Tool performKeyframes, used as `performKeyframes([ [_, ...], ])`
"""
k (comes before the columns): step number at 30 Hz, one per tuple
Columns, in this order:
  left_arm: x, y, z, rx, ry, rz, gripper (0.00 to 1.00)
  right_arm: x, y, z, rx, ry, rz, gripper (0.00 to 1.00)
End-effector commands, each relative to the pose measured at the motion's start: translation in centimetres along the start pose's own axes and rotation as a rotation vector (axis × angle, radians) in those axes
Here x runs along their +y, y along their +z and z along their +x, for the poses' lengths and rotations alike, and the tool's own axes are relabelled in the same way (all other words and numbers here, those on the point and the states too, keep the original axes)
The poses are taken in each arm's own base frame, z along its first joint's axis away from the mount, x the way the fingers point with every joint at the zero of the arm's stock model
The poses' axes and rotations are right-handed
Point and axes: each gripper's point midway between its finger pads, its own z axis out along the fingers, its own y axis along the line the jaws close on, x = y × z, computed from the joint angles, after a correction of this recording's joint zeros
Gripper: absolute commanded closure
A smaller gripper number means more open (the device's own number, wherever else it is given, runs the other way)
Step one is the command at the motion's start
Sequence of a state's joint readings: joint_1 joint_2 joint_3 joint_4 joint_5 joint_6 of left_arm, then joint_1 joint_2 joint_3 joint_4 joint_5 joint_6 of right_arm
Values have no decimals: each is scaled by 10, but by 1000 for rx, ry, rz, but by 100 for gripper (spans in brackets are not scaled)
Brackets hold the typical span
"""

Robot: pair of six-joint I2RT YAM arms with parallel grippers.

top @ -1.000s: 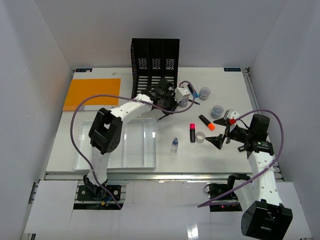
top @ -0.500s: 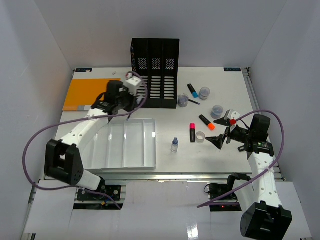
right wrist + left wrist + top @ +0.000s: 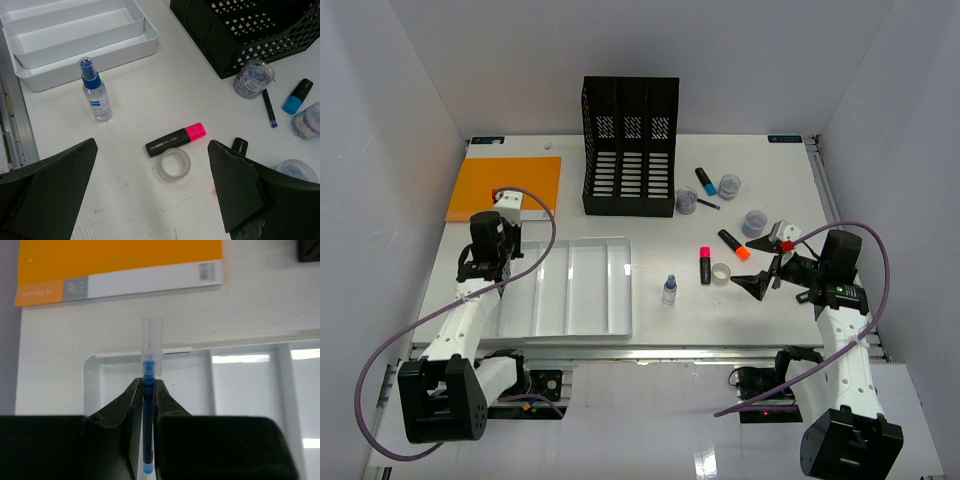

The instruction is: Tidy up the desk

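Top cam sits high above and behind the arm bases, tilted down and forward, far enough back that the whole desk fits, with the tray left of centre. Left wrist cam is way closer, looking pretty much straight down past the left fingers onto the tray's far-left corner, folder just beyond it. Right wrist cam hangs low, well right of the tray, facing back toward it between the right fingers, so only the tray's right side shows, top left, bottle near it. All three catch the tray; top and right wrist also share the bottle.
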State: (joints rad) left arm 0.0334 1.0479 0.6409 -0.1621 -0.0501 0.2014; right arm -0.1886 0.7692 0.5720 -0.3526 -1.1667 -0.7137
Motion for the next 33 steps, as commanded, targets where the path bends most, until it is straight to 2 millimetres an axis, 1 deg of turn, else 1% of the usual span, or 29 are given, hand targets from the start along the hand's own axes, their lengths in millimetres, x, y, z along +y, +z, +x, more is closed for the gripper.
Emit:
performKeyframes([
  [1,36,4,0,-13,94,-129,100,8,0,-9,-33,0,-34,2],
  [2,36,8,4,7,110,-125,100,8,-1,-10,-33,-1,-34,2],
  [7,42,18,42,101,152,-153,100,9,-2,-11,-35,-16,-28,2],
  [11,38,18,56,122,139,-142,100,10,-2,-13,-39,-23,-31,2],
  [16,40,13,73,149,136,-175,100,11,-2,-14,-43,-25,-34,2],
  [20,45,10,73,154,125,-204,94,12,-2,-15,-45,-26,-36,2],
  [21,46,9,71,151,113,-215,78,12,-2,-15,-45,-26,-36,2],
  [22,48,8,71,153,101,-230,55,12,-2,-14,-44,-25,-35,2],
  [23,50,7,71,152,91,-242,40,11,-2,-14,-43,-24,-34,2],
  [26,52,4,66,138,58,-260,19,11,-2,-13,-40,-23,-32,2],
  [29,52,0,49,102,36,-252,13,10,-2,-12,-38,-20,-31,2],
  [30,51,-1,42,87,22,-245,12,10,-2,-11,-36,-17,-31,2],
  [31,49,-3,32,63,14,-226,12,10,-2,-11,-35,-16,-29,2],
  [33,40,-6,2,-15,-36,-165,12,9,-2,-10,-31,-13,-26,2],
])
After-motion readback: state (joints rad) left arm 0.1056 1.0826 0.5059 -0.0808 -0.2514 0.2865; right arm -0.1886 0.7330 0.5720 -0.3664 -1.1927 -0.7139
